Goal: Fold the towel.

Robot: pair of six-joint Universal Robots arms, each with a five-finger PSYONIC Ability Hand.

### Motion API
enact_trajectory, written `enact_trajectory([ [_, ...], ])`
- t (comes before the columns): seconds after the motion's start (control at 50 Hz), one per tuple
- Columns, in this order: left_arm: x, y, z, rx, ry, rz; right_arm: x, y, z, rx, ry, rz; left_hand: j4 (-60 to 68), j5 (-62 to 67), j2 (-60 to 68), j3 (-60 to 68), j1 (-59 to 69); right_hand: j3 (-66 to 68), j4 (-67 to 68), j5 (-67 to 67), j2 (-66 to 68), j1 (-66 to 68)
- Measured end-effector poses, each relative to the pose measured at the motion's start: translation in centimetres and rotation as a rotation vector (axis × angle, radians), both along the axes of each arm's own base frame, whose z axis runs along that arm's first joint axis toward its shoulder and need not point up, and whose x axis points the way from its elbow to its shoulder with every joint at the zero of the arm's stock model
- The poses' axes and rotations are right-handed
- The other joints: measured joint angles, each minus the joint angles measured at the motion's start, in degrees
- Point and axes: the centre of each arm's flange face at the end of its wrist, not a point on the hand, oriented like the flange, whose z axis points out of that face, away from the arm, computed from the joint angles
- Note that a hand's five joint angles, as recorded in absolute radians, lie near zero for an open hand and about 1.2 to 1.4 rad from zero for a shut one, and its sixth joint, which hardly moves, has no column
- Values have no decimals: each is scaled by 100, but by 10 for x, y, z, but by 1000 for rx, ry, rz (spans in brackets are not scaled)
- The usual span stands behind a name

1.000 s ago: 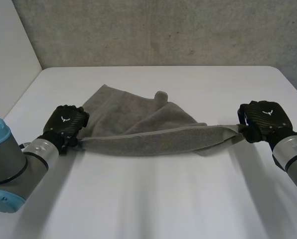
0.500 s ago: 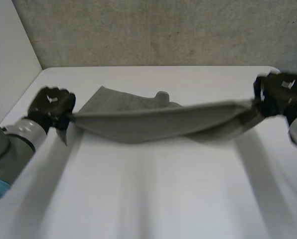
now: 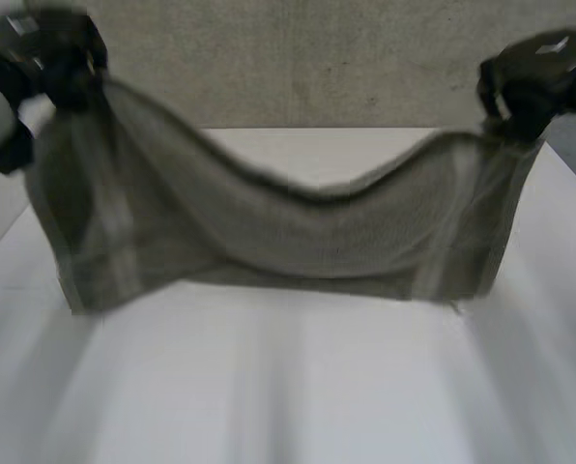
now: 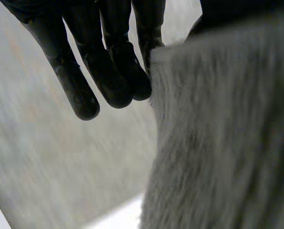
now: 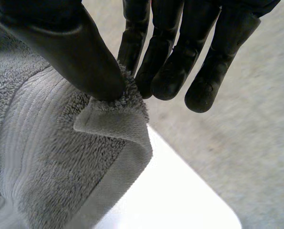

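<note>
The towel hangs spread between the two hands above the white worktop. Its top edge sags in the middle and its lower edge sits low over the worktop; I cannot tell whether it touches. The left hand grips the top left corner, high at the far left; in its wrist view the towel's edge is pinched between a finger and the thumb. The right hand grips the top right corner, high at the far right, its thumb pressing the folded-over corner against the fingers
</note>
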Motion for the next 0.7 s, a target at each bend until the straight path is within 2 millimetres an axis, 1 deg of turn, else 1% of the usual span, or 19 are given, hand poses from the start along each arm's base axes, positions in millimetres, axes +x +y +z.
enact_trajectory([
  [0.04,-3,-14,-26,69,-26,-2,7,-9,-15,15,44,1,0,0,0,0,0,0,0,0,0,0],
  [0.12,-9,-39,-60,123,-71,-5,20,-27,-31,-16,85,-25,0,0,0,0,1,0,0,0,0,0],
  [0.16,-12,-54,-69,104,-88,-4,30,-40,-32,-81,83,-47,0,0,1,1,1,0,0,0,0,0],
  [0.18,-13,-59,-70,91,-90,-2,33,-43,-31,-105,78,-53,0,0,2,1,1,0,0,0,0,0],
  [0.2,-15,-69,-69,51,-92,4,39,-51,-27,-166,60,-67,0,0,2,1,1,0,0,0,0,0],
  [0.24,-17,-86,-57,-47,-82,23,49,-63,-14,-288,13,-89,0,0,2,1,1,0,0,0,0,0],
  [0.26,-17,-90,-52,-78,-76,31,51,-66,-10,-318,0,-94,0,0,2,1,2,0,0,0,0,0],
  [0.3,-17,-104,-24,-225,-37,68,58,-74,13,-460,-72,-111,0,0,2,2,2,0,0,0,0,0],
  [0.32,-17,-108,-8,-297,-12,86,60,-76,24,-524,-109,-116,0,0,2,2,2,0,0,0,0,0],
  [0.34,-16,-110,2,-342,6,98,60,-77,29,-552,-127,-118,1,0,3,3,3,0,0,0,0,0],
  [0.36,-15,-111,18,-411,37,114,61,-78,45,-628,-177,-121,1,0,3,3,3,0,0,0,0,0],
  [0.4,-12,-109,55,-555,115,139,61,-77,70,-740,-260,-121,1,0,3,3,3,1,0,0,0,0],
  [0.42,-11,-107,64,-590,137,142,60,-76,76,-767,-282,-120,1,0,3,3,3,1,0,0,0,0],
  [0.46,-8,-98,98,-714,220,141,58,-71,98,-854,-358,-111,1,0,3,4,3,1,0,0,0,0],
  [0.48,-7,-93,111,-759,253,134,57,-68,106,-883,-386,-104,1,0,5,3,3,1,0,0,0,0],
  [0.52,-6,-87,124,-808,293,115,57,-65,114,-907,-411,-91,1,0,13,4,3,1,0,0,0,0],
  [0.58,-8,-82,131,-837,325,71,58,-62,116,-903,-421,-57,1,0,15,5,3,1,0,0,1,0],
  [0.64,-11,-85,121,-808,320,33,61,-62,107,-858,-399,-21,1,0,17,16,3,1,1,0,1,0],
  [0.7,-15,-97,84,-701,283,3,67,-66,86,-761,-351,27,1,0,22,17,3,2,1,0,1,0],
])
